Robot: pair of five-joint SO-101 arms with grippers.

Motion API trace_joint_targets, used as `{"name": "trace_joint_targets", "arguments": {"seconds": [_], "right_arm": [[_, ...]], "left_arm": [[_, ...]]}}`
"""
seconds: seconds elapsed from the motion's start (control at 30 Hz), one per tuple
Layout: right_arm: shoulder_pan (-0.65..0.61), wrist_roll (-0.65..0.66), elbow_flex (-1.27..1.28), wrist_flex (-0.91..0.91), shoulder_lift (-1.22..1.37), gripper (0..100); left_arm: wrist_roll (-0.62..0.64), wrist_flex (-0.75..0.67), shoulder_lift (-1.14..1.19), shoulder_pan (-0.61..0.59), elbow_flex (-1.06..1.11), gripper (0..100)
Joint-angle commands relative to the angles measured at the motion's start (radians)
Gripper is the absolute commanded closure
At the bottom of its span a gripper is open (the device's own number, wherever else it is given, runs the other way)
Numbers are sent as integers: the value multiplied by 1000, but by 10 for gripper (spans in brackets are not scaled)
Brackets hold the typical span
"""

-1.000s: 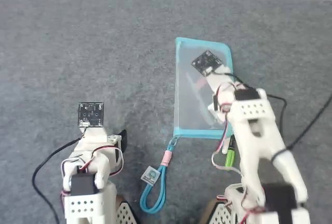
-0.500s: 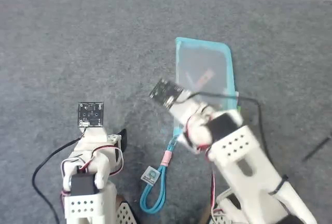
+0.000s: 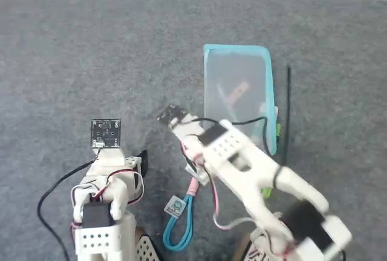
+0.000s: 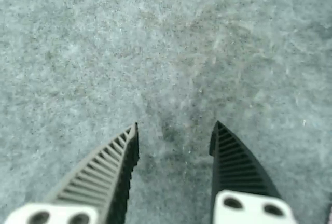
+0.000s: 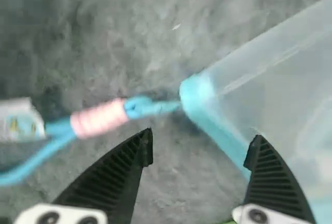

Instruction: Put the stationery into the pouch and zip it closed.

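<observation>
While the right gripper (image 5: 202, 135) and left gripper (image 4: 176, 125) hang open, closing at the pouch (image 5: 270, 94) corner may catch only the strap (image 5: 150, 107) and drag the pouch.

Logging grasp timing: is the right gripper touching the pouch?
Cannot tell. In the right wrist view the open right gripper straddles the pouch corner, one finger overlapping it, but its height is unclear; the high view's arm covers that spot.

Bright, even light from above, soft shadow beside the pouch (image 5: 270, 89)
</observation>
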Motion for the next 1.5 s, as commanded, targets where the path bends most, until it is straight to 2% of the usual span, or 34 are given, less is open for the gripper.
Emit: {"name": "trace_joint_targets", "arguments": {"seconds": [0.0,0.17,0.3,0.53,0.67,0.77,0.93,1.17,1.33,1.47], "right_arm": [[-2,-106,-123,16,90,713],[41,-115,-160,19,127,713],[154,-110,-161,-25,130,713],[343,75,-181,-211,133,713],[421,74,-293,-197,128,713],[433,64,-388,-116,120,713],[335,-92,-445,7,120,713],[228,-348,-443,44,128,713],[174,-692,-408,36,148,713],[216,-723,-422,24,206,713]], "left_arm": [[6,-35,3,-8,-5,783],[6,-35,3,-8,-5,783],[6,-35,3,-8,-5,783],[6,-35,3,-8,-5,783],[6,-35,3,-8,-5,783],[6,-35,3,-8,-5,783],[6,-35,3,-8,-5,783],[6,-35,3,-8,-5,783],[6,-35,3,-8,-5,783],[6,-35,3,-8,-5,783]]}}
